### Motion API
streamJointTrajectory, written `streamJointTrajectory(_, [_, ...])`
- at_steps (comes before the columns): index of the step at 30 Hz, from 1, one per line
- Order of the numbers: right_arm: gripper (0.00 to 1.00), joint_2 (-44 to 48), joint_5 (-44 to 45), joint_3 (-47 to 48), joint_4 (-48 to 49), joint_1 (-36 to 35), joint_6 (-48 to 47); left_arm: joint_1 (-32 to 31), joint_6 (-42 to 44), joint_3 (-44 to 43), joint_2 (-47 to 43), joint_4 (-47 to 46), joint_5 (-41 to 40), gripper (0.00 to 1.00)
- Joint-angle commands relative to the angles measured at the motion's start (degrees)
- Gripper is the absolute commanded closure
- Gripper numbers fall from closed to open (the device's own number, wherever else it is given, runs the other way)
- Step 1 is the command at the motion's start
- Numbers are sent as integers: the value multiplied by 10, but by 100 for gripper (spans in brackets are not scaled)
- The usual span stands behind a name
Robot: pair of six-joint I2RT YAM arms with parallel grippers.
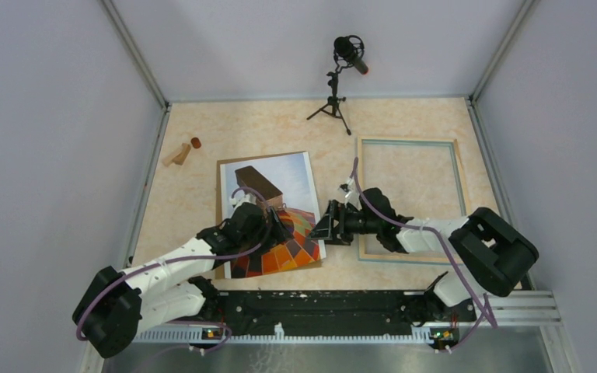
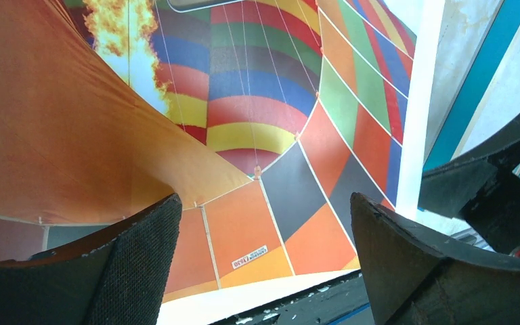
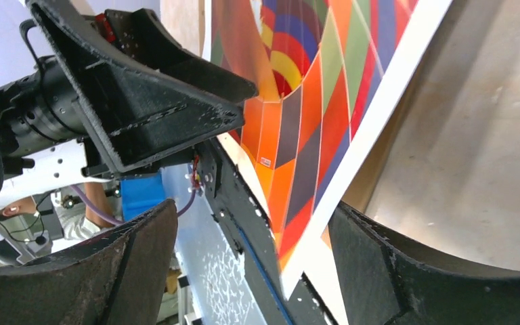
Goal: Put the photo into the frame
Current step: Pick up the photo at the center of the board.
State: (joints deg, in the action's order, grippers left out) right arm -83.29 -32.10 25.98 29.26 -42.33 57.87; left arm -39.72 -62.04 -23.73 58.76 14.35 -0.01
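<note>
Photo: the balloon print (image 1: 268, 210) is laid face up on the counter (image 1: 186, 210), left of centre and turned slightly askew, with its dark basket toward the far side.
Board: a brown cardboard sheet (image 1: 219, 221) is seen under the print, showing as a strip along the print's left edge and near edge.
Frame: the light-wood frame (image 1: 409, 141) is laid flat on the right part of the counter, to the right of the print and apart from it. No print is seen inside it, and its near left corner is crossed by the right arm.
Left claw: the left claw (image 2: 264, 271) is held low over the orange lower part of the print, its fingers (image 2: 142, 257) spread wide. Nothing is pinched between them. Whether the tips touch the paper cannot be told.
Right claw: the right claw (image 3: 257, 271) is placed at the print's right edge near its near right corner, between the print and the frame. Its fingers (image 3: 393, 271) are spread, and the white border of the print is seen in the gap between them, not pinched.
Claws together: the two claws are brought close to each other over the same near right area of the print.
Far side: a microphone on a small tripod (image 1: 342, 78) is stood by the back wall.
Far left: a pale wooden piece (image 1: 177, 154) and a small reddish cylinder (image 1: 196, 143) are left on the counter beyond the print.
</note>
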Motion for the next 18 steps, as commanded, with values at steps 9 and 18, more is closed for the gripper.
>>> streamJointTrajectory(9, [29,-100,-45,68,83,25,-5,2,25,32,2,29,-5,2])
streamJointTrajectory(18, [53,-177,43,123,109,5,37,1,71,14,-19,22,24,2])
